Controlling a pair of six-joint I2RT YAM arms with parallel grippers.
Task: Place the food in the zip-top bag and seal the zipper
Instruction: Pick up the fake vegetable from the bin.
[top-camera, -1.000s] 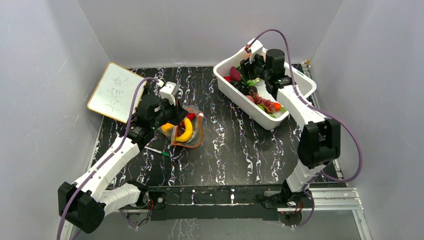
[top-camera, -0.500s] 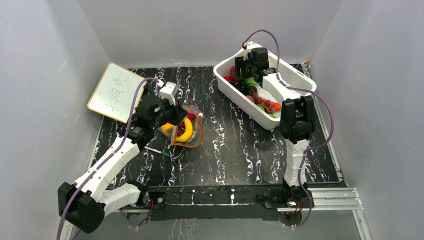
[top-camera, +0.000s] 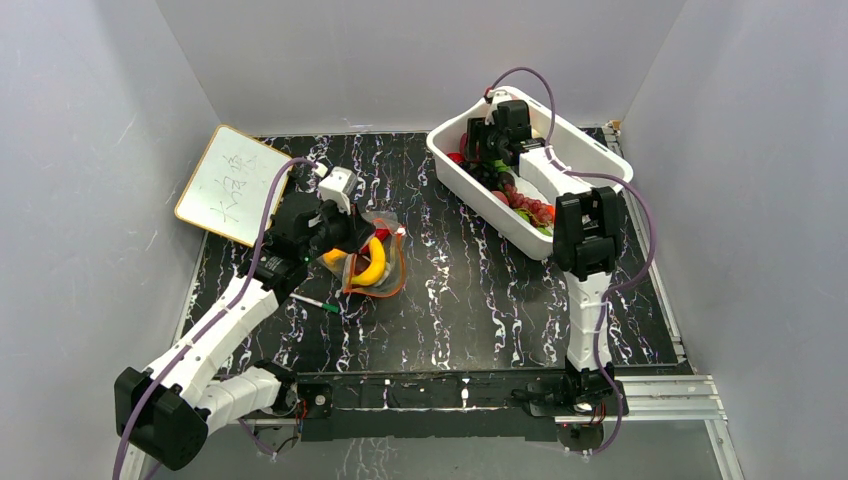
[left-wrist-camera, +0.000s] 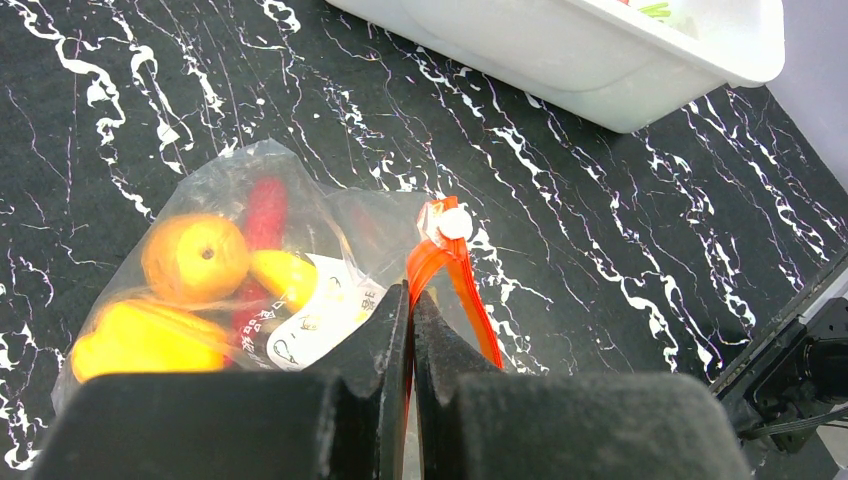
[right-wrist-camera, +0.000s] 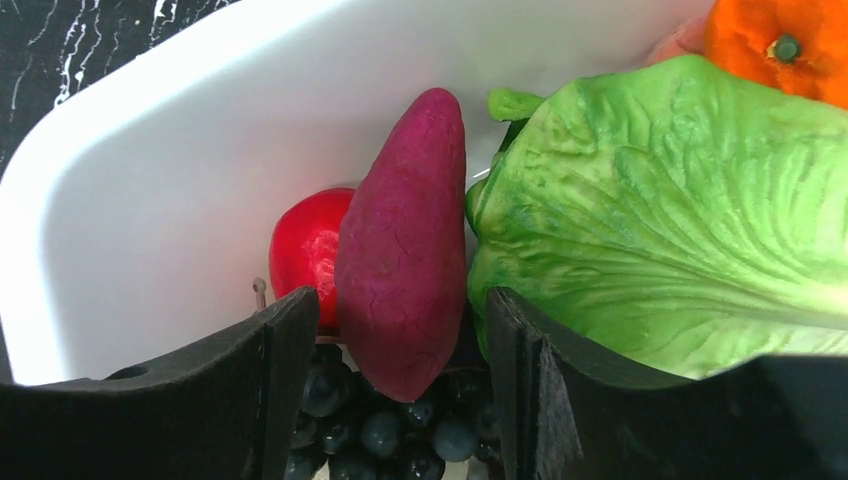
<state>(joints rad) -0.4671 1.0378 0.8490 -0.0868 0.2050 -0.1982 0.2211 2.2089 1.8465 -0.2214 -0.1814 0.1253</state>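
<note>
The zip-top bag (left-wrist-camera: 330, 215) lies on the black marbled table with food inside: an orange (left-wrist-camera: 195, 258), yellow pieces (left-wrist-camera: 140, 340) and a red piece (left-wrist-camera: 265, 205). My left gripper (left-wrist-camera: 411, 295) is shut on the red-orange zipper (left-wrist-camera: 470, 300) at the bag's rim, near its white slider (left-wrist-camera: 455, 223). In the top view the bag (top-camera: 385, 285) sits left of centre. My right gripper (right-wrist-camera: 400, 310) is open inside the white tub (right-wrist-camera: 180, 180). Its fingers stand either side of a purple piece (right-wrist-camera: 405, 240), with gaps on both sides.
In the tub a red piece (right-wrist-camera: 305, 250), a green lettuce leaf (right-wrist-camera: 660, 210), an orange (right-wrist-camera: 780, 45) and dark grapes (right-wrist-camera: 390, 430) crowd the purple one. The tub (top-camera: 590, 155) stands at the back right. A whiteboard (top-camera: 232, 183) and a pen (top-camera: 315, 302) lie at the left.
The right arm has moved down into the tub and its jaws have widened. The left gripper and the bag have stayed put.
</note>
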